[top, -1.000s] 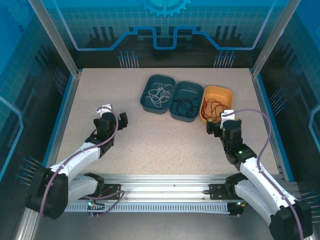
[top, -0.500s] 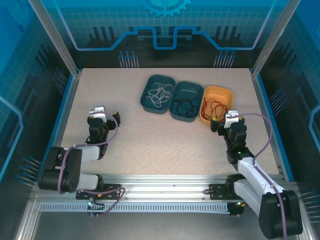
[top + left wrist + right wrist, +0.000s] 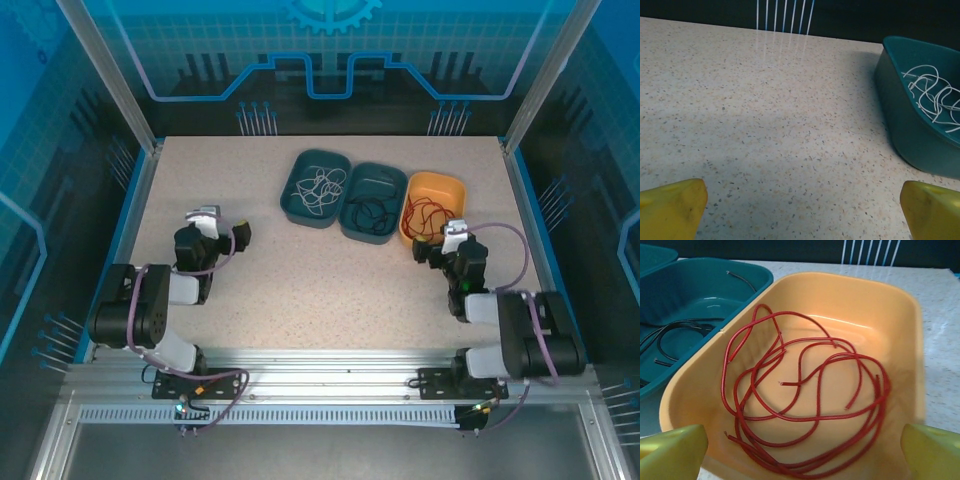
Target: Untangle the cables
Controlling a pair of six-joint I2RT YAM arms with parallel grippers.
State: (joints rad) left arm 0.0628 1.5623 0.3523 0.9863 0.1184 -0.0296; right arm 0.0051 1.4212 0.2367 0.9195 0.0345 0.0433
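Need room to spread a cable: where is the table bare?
Bare: tabletop between the left end effector and the leftmost teal tray, and the strip nearer than the trays. Crowded: the tray row, right end effector beside the orange tray.

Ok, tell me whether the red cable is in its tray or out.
In: the red cable lies loosely coiled on the floor of the orange tray, none over its rim.

Red cable (image 3: pixel 810 418), in orange tray (image 3: pixel 840 282). Black cable (image 3: pixel 680 327), in teal tray (image 3: pixel 690 285). White cable (image 3: pixel 932 95), in second teal tray (image 3: pixel 910 135). Table (image 3: pixel 765 115): beige, speckled brown and grey. Fingertips (image 3: pixel 670 207): yellow. Back wall (image 3: pixel 330 50): blue, fine pale grid with lighter blue line pattern.
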